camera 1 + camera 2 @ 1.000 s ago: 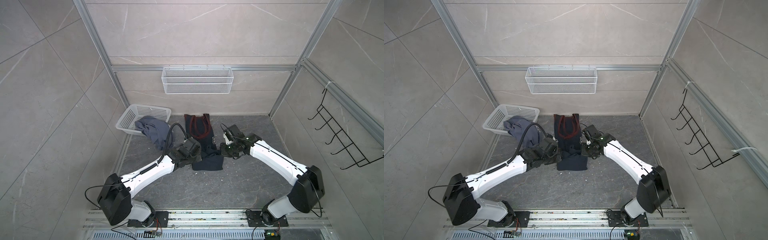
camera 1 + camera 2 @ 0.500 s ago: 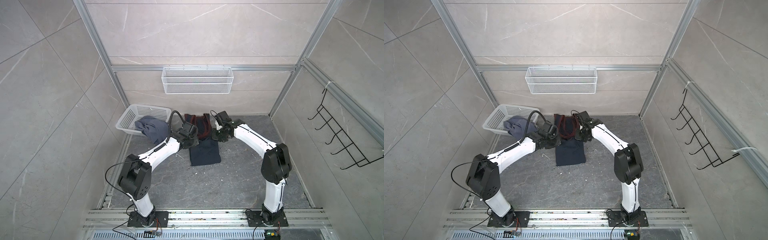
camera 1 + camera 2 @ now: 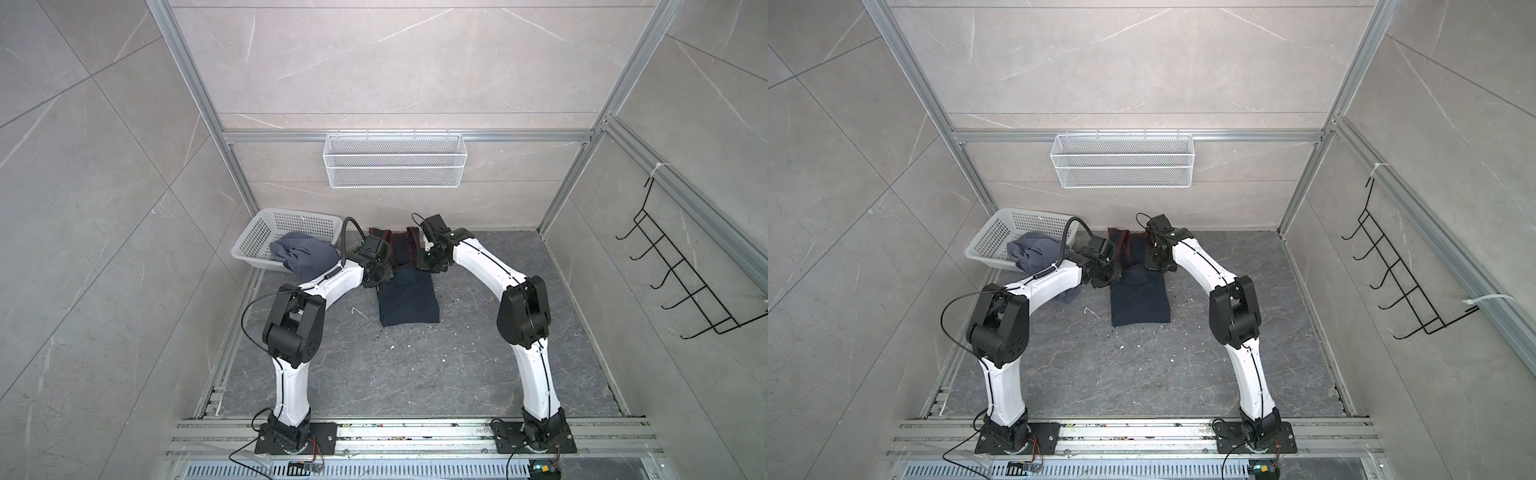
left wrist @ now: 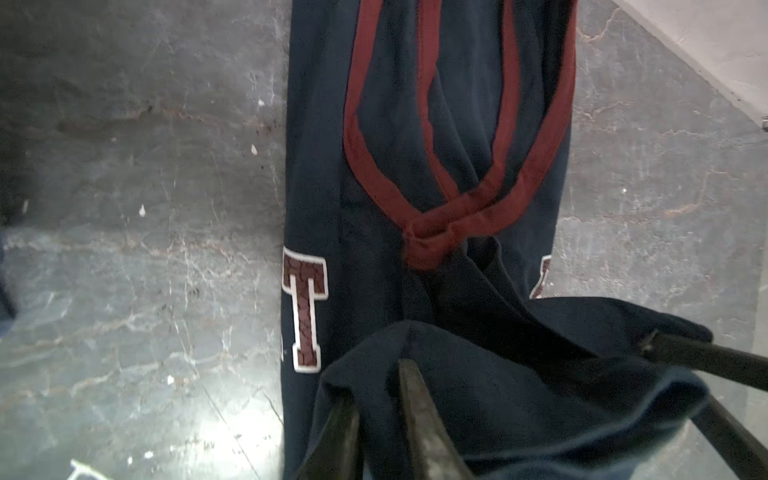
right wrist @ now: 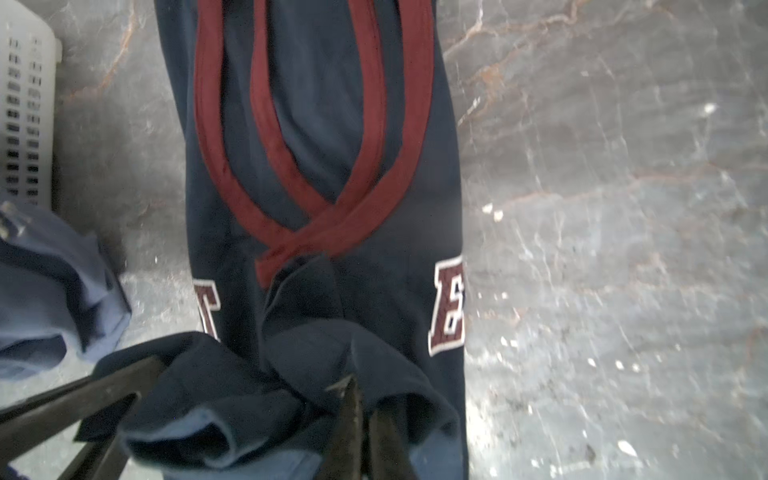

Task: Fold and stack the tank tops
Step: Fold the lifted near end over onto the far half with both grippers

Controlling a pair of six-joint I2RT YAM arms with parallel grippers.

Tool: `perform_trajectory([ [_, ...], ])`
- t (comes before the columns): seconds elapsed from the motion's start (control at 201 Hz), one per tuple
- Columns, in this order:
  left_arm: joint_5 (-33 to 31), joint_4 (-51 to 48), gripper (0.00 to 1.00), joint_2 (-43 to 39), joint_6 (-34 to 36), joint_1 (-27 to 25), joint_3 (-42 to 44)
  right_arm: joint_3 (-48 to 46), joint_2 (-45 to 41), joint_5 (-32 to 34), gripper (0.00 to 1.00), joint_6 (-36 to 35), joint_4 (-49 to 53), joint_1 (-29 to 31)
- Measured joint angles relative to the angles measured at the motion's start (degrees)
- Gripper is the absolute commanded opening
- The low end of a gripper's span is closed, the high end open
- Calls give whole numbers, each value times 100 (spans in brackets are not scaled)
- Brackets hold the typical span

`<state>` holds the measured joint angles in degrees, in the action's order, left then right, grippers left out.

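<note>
Place: robot laboratory test cell.
Enclosure: aluminium frame [image 3: 282, 136], stone-look wall panels [image 3: 395, 62].
Mounting: arm bases [image 3: 295, 440] bolted to rail [image 3: 415, 430], 6 o'clock.

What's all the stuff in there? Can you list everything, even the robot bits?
navy tank top: one, dark navy with dark-red trim, mid-floor, partly folded
blue-grey tank top: one, slate blue-grey, crumpled, spilling from the basket
basket: one, white plastic, back left corner
wire shelf: one, white, back wall
hook rack: one, black, right wall
floor: dark grey, marbled
left gripper: one, black, at the navy tank top's hem, grip unclear
right gripper: one, black, pinching that hem
</note>
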<state>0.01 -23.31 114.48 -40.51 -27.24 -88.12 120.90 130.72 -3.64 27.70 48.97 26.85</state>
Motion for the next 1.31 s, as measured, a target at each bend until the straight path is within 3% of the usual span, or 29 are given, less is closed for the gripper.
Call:
perform_trajectory([
  [0.095, 24, -48, 34, 203, 26, 107, -240, 525, 341, 50, 43, -72, 149, -15],
  [0.154, -2, -118, 41, 343, 26, 168, -426, 841, 540, 72, 52, -120, 267, -24],
  [0.244, -96, -238, 54, 468, 20, 240, -614, 1340, 789, 136, 55, -201, 520, -31],
  [0.339, -275, -433, 59, 461, 11, 280, -704, 1587, 861, 262, 55, -258, 750, -31],
  [0.443, -437, -542, 62, 378, 28, 289, -647, 933, 474, 321, 55, -308, 605, -33],
  [0.622, -433, -616, 59, -4, 269, 72, -192, -1386, -811, 111, 55, -286, -98, -31],
  [0.732, -411, -629, 57, 2, 474, -72, -186, -2258, -1296, -81, 54, -179, -549, -31],
  [1.145, -905, -918, 53, 1213, 1086, -170, -1311, -3713, -1613, -442, 54, 125, -1655, 42],
  [1.314, -1134, -1062, 33, 1473, 1287, -170, -1733, -4033, -1823, -455, 54, 195, -1862, 256],
])
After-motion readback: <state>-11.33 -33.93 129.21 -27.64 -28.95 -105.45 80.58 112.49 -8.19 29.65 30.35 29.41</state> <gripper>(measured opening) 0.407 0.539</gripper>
